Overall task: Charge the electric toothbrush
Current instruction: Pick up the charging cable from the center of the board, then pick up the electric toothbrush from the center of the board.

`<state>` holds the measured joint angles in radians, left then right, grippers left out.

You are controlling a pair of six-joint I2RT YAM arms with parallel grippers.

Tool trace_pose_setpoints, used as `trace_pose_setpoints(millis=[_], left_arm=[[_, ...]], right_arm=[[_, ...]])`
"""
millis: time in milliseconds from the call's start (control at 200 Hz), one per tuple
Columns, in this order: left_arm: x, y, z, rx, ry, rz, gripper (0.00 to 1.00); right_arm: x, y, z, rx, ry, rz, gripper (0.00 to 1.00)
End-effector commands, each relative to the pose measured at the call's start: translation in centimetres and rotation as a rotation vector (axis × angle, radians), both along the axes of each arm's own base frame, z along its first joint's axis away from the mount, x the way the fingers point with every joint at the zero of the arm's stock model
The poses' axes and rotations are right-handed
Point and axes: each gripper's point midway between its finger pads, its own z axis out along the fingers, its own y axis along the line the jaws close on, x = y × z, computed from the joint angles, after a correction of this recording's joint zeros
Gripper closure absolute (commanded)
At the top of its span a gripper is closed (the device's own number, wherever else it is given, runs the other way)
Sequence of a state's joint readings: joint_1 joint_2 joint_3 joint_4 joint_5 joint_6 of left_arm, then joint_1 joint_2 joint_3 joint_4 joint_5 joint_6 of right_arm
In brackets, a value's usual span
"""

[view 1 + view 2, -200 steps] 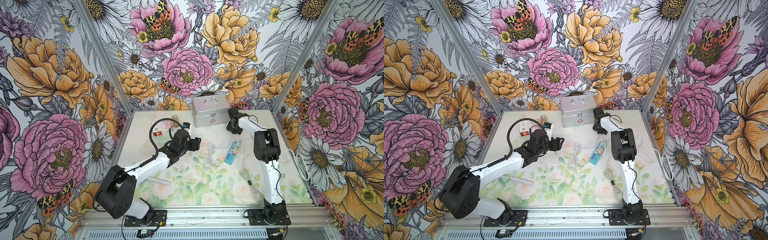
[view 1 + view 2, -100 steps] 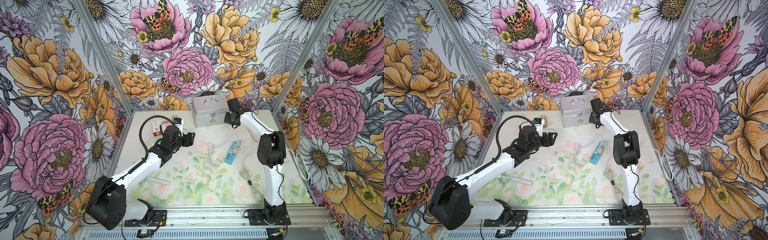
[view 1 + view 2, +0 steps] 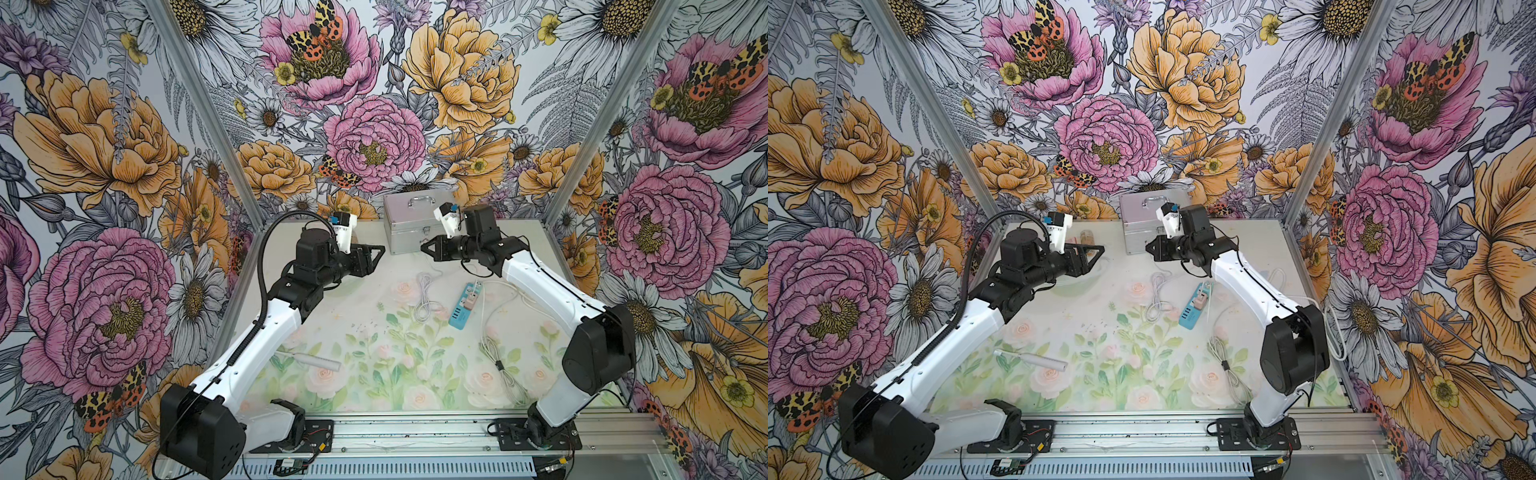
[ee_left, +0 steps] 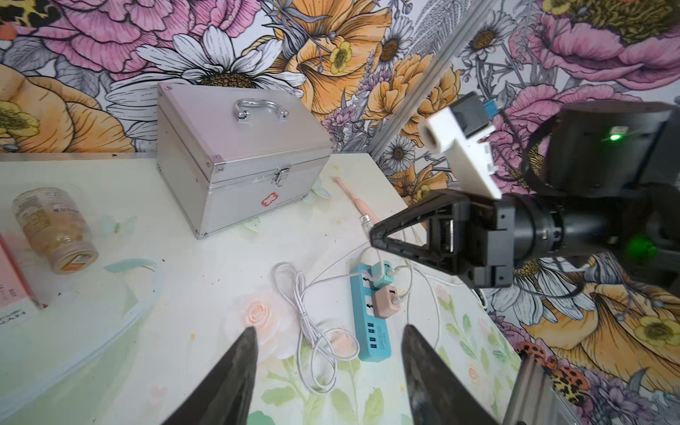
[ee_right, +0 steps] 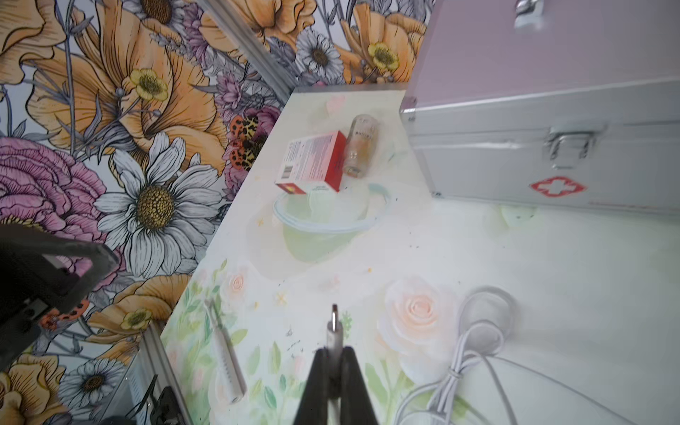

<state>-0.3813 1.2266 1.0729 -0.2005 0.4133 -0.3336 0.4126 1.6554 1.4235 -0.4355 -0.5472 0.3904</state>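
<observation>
Reach is the first worry: the white electric toothbrush (image 3: 311, 361) lies flat on the counter (image 3: 374, 395) near the front, close under the left forearm and well apart from both sets of jaws. The left jaws hang about half open and empty above the back of the counter. To get the brush they would have to fold back toward their own base, and a round handle like that could roll away from a glancing pinch. Between the arms, the loose coiled cable (image 3: 424, 297) could snag. The right jaws are closed tight on the charging plug (image 5: 333, 327), held in the air beside the silver first-aid case (image 3: 409, 224) with its metal tip poking out in front. Its cord seems to run toward the blue power strip (image 3: 462, 311). I judge a long carry may pull it taut, dragging the strip or twisting the plug off line.
</observation>
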Motion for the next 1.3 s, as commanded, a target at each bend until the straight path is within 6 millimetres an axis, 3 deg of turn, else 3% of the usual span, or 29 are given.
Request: trace_pose_setpoints(millis=[0, 240, 585, 745, 871, 1056, 1191, 1296], left_arm=[[-2.4, -2.5, 2.2, -0.105, -0.01, -0.172, 0.4], [-4.0, -6.3, 2.1, -0.115, -0.017, -0.339, 0.44], [-3.3, -7.3, 1.1, -0.194, 0.046, -0.385, 0.57], [-1.0, -3.5, -0.2, -0.19, 0.119, -0.127, 0.55], [-0.6, 1.1, -4.4, -0.076, 0.27, 0.191, 0.54], [-4.7, 8.5, -13.2, 0.038, 0.546, 0.587, 0.53], [-8.5, 11.0, -18.6, 0.121, 0.7, 0.723, 0.52], [-11.0, 12.6, -20.2, 0.163, 0.718, 0.821, 0.51]], right_arm=[[-3.4, 2.1, 2.3, 0.105, -0.064, 0.178, 1.0], [-7.2, 3.7, 3.2, 0.171, -0.067, 0.307, 1.0], [-8.7, 3.4, 5.1, 0.207, -0.117, 0.342, 1.0], [-8.3, 3.4, 4.1, 0.187, -0.096, 0.307, 1.0], [-8.6, 3.9, 3.2, 0.201, -0.042, 0.327, 1.0], [-9.2, 5.2, 1.3, 0.196, 0.035, 0.345, 1.0], [-10.4, 6.8, 0.2, 0.201, 0.096, 0.39, 1.0], [-11.2, 7.8, -1.3, 0.18, 0.133, 0.402, 1.0]])
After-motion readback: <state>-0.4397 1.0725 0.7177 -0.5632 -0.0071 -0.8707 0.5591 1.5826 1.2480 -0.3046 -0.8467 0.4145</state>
